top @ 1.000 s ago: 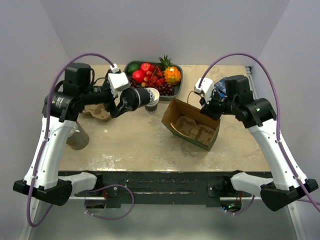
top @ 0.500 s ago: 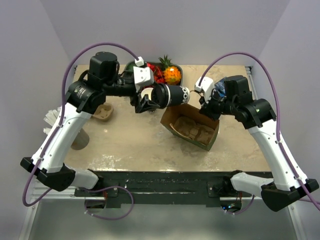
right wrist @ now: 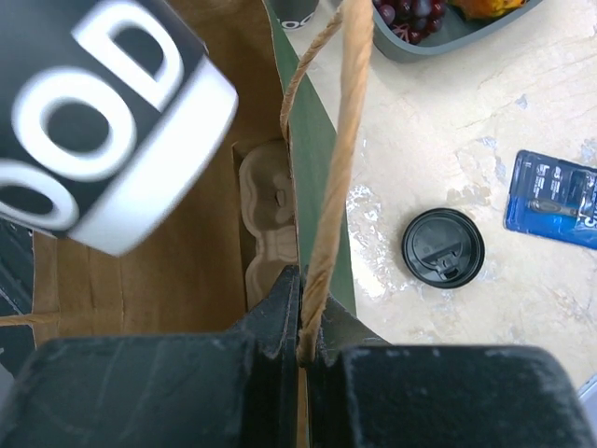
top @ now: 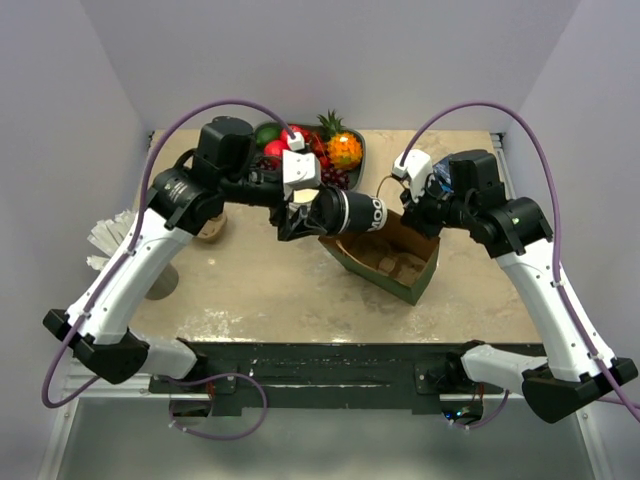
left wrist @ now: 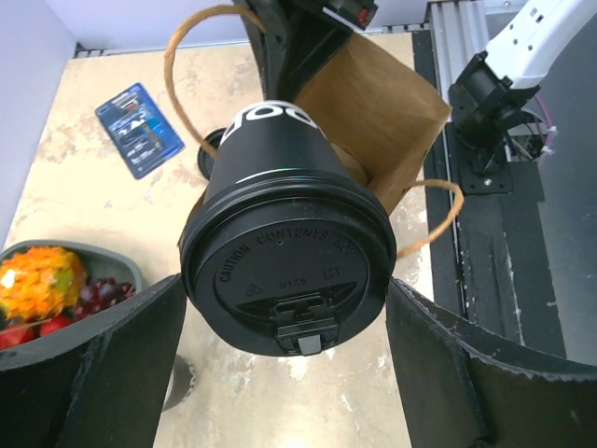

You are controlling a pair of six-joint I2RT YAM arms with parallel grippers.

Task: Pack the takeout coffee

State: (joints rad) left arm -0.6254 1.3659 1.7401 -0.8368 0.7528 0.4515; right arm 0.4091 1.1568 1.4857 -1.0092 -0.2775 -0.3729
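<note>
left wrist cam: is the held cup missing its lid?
No, the coffee cup in the left hand has its black lid on.

The jaws hold the black-lidded takeout coffee (left wrist: 284, 280), its base over the open paper bag (left wrist: 384, 107).
</note>
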